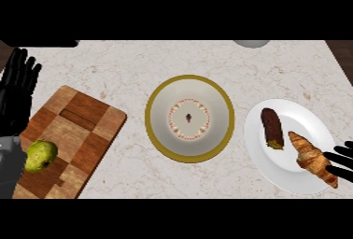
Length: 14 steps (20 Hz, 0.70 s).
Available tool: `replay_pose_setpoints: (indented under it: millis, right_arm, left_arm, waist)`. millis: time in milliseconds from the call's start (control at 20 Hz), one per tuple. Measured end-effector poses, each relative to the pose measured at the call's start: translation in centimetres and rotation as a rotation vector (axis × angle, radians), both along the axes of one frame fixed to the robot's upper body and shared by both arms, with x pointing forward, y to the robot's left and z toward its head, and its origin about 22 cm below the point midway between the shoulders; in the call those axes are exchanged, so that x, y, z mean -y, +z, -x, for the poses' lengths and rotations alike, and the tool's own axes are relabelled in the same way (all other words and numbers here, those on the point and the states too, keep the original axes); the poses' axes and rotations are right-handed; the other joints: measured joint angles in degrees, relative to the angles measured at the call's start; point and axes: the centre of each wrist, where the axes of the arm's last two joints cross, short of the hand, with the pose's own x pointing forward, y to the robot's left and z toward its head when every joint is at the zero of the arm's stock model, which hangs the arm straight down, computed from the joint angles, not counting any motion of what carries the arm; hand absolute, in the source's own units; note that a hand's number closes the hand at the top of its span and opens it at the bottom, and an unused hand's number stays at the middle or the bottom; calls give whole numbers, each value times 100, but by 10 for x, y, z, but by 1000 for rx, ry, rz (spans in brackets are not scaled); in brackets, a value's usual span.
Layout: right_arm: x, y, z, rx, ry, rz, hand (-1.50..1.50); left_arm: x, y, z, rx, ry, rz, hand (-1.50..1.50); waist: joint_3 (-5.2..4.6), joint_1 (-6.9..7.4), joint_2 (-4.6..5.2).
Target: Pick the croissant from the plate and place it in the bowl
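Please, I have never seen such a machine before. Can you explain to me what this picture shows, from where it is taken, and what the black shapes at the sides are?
The picture is taken from the robot's head, looking steeply down at a kitchen counter. The black shapes are its two hands. The left hand rests open at the left edge, fingers up, holding nothing. The right hand shows only its fingers at the right edge, next to the croissant; it does not hold it yet. The croissant lies on a white plate beside a dark sweet potato. In the middle stands an empty bowl with a gold rim. On the left is a wooden cutting board with a green pear on it.
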Motion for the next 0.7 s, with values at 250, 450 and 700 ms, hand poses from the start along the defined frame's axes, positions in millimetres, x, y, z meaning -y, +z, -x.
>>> replay_pose_setpoints:
  millis: [250, 450, 700]
  right_arm:
    - [2, -25, -8, -15, -19, 9, -150]
    - [7, -45, -26, -21, -34, 19, -150]
    - [17, -62, -40, -18, -28, 4, -150]
  left_arm:
    - [-2, 1, 2, 1, 1, -5, 0]
    - [5, -4, 6, -1, -7, -8, 0]
    - [3, -5, 7, 1, -3, -6, 0]
  waist:
    - [0, 1, -5]
    - [2, 27, -1]
    - [1, 13, -3]
